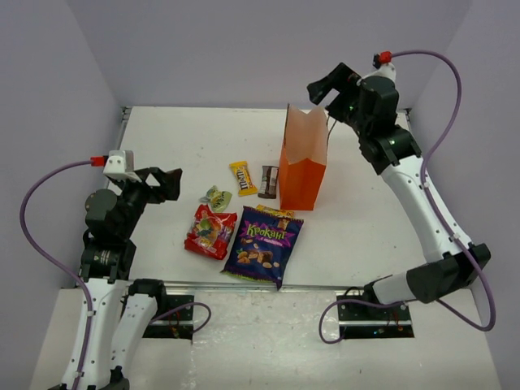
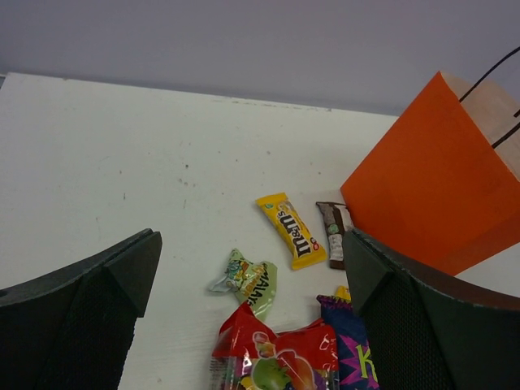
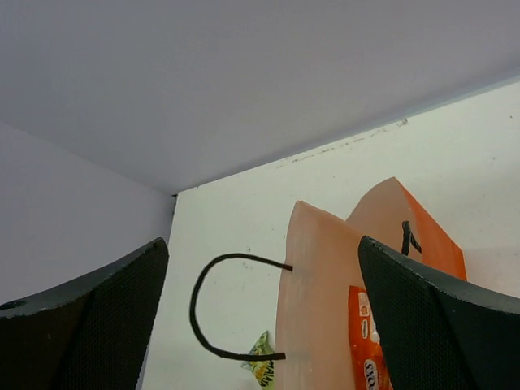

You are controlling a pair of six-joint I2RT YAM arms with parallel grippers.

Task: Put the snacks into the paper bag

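The orange paper bag [image 1: 302, 166] stands upright right of centre, mouth open. An orange bag [image 3: 366, 345] lies inside it against the pale inner wall [image 3: 321, 309]. On the table left of the bag lie the purple nut bag [image 1: 262, 244], red bag [image 1: 210, 231], green-yellow wrapper [image 1: 215, 197], yellow pack [image 1: 242, 177] and brown bar [image 1: 268, 180]. My left gripper [image 1: 165, 184] is open and empty, raised left of the snacks; its view shows the wrapper [image 2: 248, 280] and yellow pack [image 2: 292, 230]. My right gripper [image 1: 327, 88] is open and empty above the bag's mouth.
The bag's black cord handle [image 3: 199, 313] loops out to the right of the mouth. A raised rim [image 1: 124, 114] and lilac walls border the table at the back and sides. The brown bar lies against the bag's base [image 2: 335, 236].
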